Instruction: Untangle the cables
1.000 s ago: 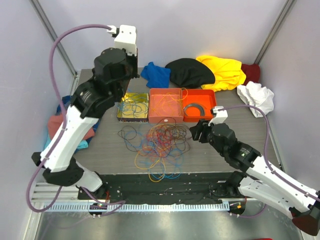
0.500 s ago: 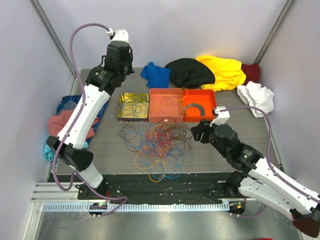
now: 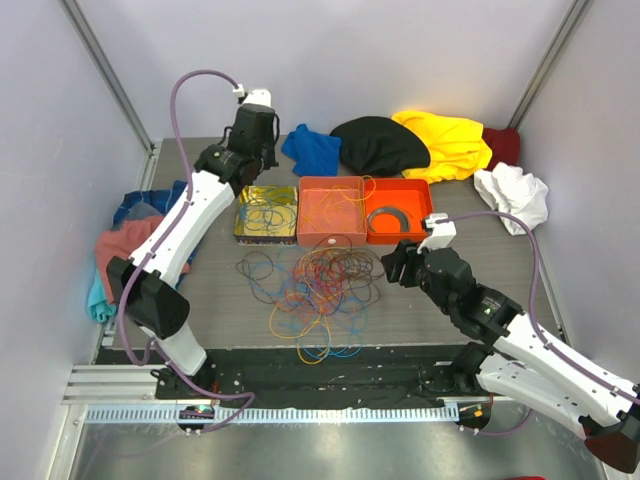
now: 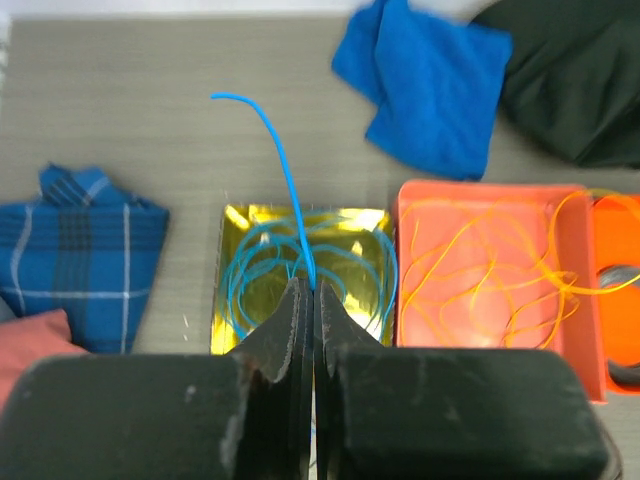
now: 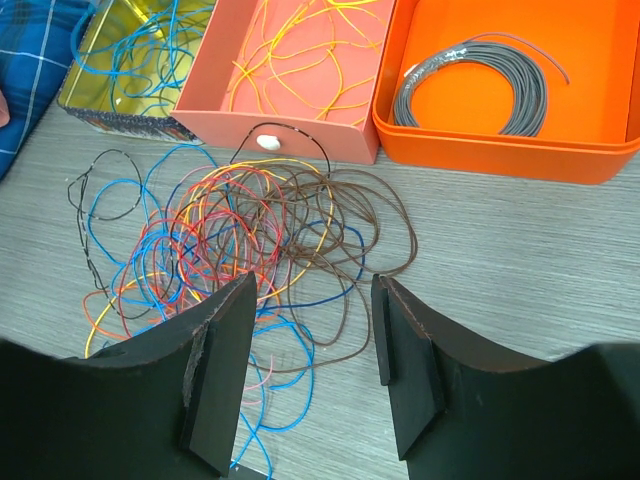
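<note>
The cables [image 3: 315,285] lie in a loose tangle of brown, red, orange, blue and black loops mid-table, also seen in the right wrist view [image 5: 250,240]. My left gripper [image 4: 312,285] is shut on one light blue cable [image 4: 290,180], which arcs upward over the gold tray [image 4: 235,215] of blue loops. In the top view this gripper [image 3: 250,162] hangs over the tray's far end [image 3: 241,228]. My right gripper [image 5: 314,280] stands open with nothing in it, just right of the tangle [image 3: 392,262].
A salmon box [image 3: 330,238] holds orange wires; the orange tray [image 5: 480,150] beside it holds a grey coil [image 5: 470,85]. Cloths ring the table: blue [image 3: 312,148], black [image 3: 380,145], yellow [image 3: 445,140], white [image 3: 512,195], plaid and pink [image 3: 125,240].
The left arm has swung from high near the camera away and down towards the gold tray at the back left. The right arm has stayed still.
</note>
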Robot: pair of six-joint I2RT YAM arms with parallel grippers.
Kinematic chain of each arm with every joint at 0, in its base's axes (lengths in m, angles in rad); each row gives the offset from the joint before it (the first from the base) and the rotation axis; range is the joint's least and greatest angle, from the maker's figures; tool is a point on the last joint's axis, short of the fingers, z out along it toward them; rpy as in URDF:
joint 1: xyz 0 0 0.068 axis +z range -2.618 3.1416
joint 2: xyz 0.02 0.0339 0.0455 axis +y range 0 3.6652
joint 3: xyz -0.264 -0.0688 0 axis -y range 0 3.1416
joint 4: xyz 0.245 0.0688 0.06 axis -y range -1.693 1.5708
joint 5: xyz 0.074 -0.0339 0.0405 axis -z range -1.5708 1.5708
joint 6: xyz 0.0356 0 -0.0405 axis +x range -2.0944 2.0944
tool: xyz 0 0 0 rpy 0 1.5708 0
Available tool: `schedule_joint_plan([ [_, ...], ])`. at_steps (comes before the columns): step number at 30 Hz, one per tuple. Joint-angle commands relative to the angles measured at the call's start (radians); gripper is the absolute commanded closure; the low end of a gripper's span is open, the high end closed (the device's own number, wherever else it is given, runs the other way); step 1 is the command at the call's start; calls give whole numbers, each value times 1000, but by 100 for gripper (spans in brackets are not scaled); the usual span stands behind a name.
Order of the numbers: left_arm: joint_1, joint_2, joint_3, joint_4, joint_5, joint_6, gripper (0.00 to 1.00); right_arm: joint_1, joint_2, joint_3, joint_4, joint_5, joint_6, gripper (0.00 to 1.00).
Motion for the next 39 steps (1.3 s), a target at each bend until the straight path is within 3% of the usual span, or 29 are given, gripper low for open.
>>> schedule_joint_plan([
  [1, 33, -3, -58, 79, 37, -55, 100, 5, 3, 1, 35, 14, -11, 43],
  [16, 81, 176, -171, 179, 196, -178, 100, 5, 6, 2, 26, 24, -13, 43],
  [30, 82, 187, -242, 142, 144, -169, 99, 5, 29, 10, 28, 21, -14, 43],
  [32, 82, 178, -252, 148, 155, -174, 92, 5, 26, 12, 29, 20, -14, 43],
  [33, 82, 175, -265, 148, 158, -178, 71, 5, 25, 12, 26, 21, -13, 43],
  [39, 82, 130, -286, 137, 111, -166, 47, 3, 15, 16, 15, 20, -10, 43],
])
